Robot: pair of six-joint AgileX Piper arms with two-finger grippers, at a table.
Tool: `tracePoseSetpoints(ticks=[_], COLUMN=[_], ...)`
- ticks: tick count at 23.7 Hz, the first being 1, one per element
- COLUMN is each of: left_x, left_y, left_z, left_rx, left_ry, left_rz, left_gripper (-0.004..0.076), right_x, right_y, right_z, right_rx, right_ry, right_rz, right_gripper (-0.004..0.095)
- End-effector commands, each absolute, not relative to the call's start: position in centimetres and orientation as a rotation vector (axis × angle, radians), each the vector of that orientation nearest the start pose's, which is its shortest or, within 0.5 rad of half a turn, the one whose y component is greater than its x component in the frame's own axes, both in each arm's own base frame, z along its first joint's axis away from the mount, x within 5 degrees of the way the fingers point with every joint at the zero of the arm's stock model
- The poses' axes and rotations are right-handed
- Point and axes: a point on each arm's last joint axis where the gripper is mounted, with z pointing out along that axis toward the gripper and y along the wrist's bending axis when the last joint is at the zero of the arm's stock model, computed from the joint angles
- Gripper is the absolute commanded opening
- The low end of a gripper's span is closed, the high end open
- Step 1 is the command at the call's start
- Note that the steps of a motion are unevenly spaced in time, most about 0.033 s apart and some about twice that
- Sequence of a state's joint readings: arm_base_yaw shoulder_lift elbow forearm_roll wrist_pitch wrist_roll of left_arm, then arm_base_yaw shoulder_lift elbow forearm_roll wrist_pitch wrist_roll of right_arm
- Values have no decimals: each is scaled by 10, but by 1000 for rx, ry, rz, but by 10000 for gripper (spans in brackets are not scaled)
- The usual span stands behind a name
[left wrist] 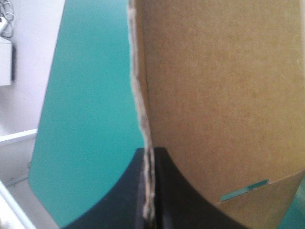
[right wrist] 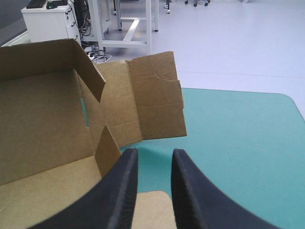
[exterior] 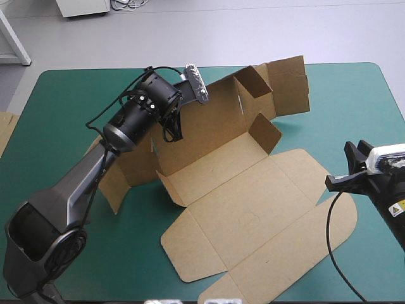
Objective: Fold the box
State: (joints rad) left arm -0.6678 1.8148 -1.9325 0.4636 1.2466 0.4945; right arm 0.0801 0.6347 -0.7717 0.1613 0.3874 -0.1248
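The brown box [exterior: 253, 209] lies partly formed in the middle of the teal-green table. Its lid panel is flat toward the front. The back wall [exterior: 209, 126] stands raised, with flaps [exterior: 288, 85] sticking out at its far right end. My left gripper [exterior: 174, 120] holds the top edge of that wall. In the left wrist view the gripper [left wrist: 149, 150] is shut on the board's edge, and the box [left wrist: 219, 95] fills one side. My right gripper [exterior: 342, 166] hovers at the box's right side, touching nothing. In the right wrist view it [right wrist: 153, 155] is open, pointing at the raised flaps [right wrist: 152, 95].
An edge of more brown board [exterior: 5, 130] shows at the table's left edge. Bare teal-green cover [exterior: 354, 101] lies right of the box and along the front left [exterior: 95, 253].
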Motion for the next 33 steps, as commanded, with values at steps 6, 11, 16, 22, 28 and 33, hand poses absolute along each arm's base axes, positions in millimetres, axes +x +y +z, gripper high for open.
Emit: tracePoseSetpoints(ticks=[6, 11, 16, 22, 28, 33], left_x=[310, 311, 305, 292, 276, 273], left_y=[-215, -229, -253, -275, -285, -288], left_z=[439, 446, 435, 405, 386, 382], left_rx=[1356, 1347, 1418, 1435, 1328, 1295], left_ry=[1825, 1680, 1504, 1429, 1456, 1483], left_rz=[789, 738, 762, 891, 963, 924], left_gripper=[-10, -10, -10, -10, -10, -10], right_x=[124, 124, 124, 125, 125, 129], right_y=[11, 10, 9, 8, 3, -3], right_z=[408, 412, 413, 409, 394, 391], right_rx=[-112, -133, -137, -182, -181, -106], right_ry=[1539, 1499, 1489, 1528, 1686, 1728], right_rz=[29, -15, -23, -89, -155, -184], right_gripper=[237, 237, 237, 237, 237, 237])
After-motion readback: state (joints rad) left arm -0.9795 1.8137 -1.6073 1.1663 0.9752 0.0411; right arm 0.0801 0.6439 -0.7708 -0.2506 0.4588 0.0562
